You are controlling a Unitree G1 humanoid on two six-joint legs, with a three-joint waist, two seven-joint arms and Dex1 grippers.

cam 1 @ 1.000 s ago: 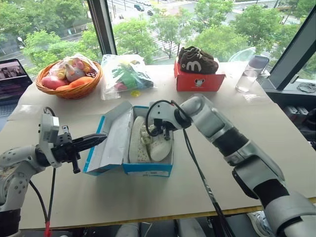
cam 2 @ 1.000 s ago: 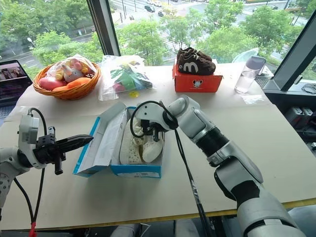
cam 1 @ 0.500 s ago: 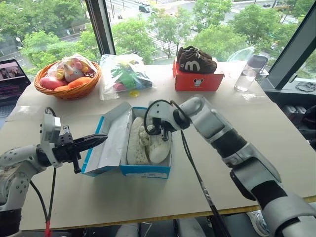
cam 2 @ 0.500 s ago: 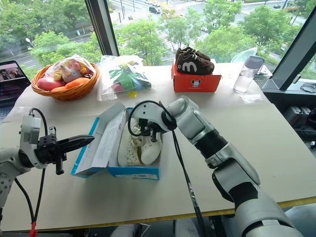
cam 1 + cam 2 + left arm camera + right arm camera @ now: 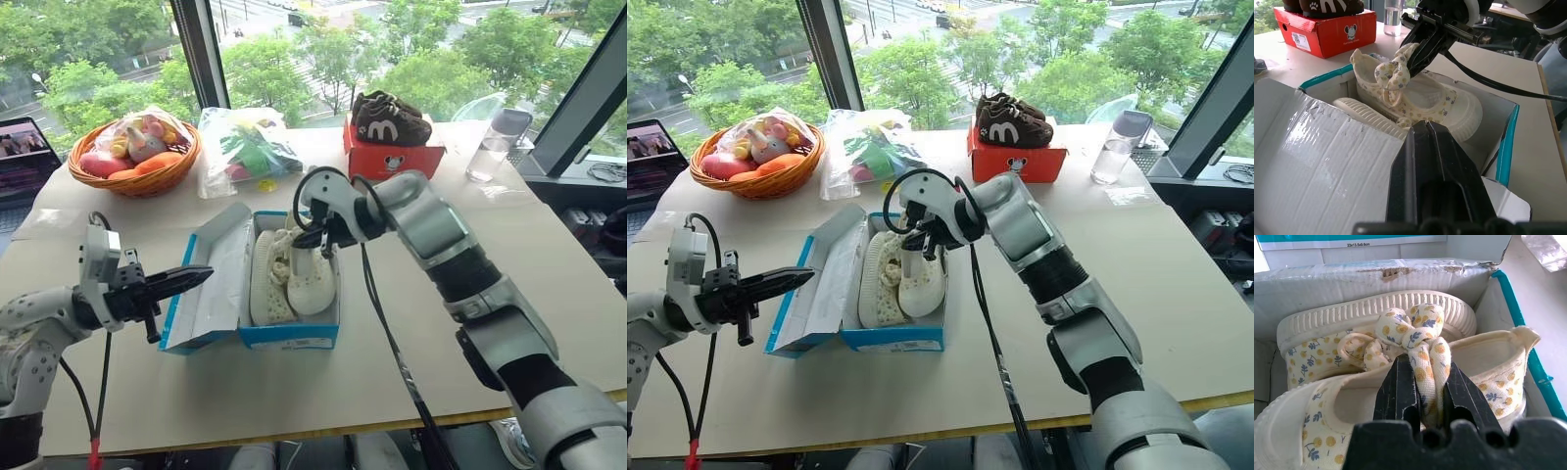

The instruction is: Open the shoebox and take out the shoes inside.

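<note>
One shoe (image 5: 312, 277) of the pair now hangs heel-up from the right claw (image 5: 1422, 404), clamped on its knotted lace bow; half a second earlier it lay flat in the open shoebox (image 5: 290, 336) on the table (image 5: 490, 245). Extraction is judged begun, with the second shoe (image 5: 265, 279) resting on its side inside. The right wrist view reveals the pinch on the bow. The left claw (image 5: 186, 278), fingers together, hovers by the lid (image 5: 1312, 161).

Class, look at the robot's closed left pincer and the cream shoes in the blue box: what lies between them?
The shoebox's opened lid, white inside up, lies between the left pincer and the shoes, as the left eye view shows.
</note>
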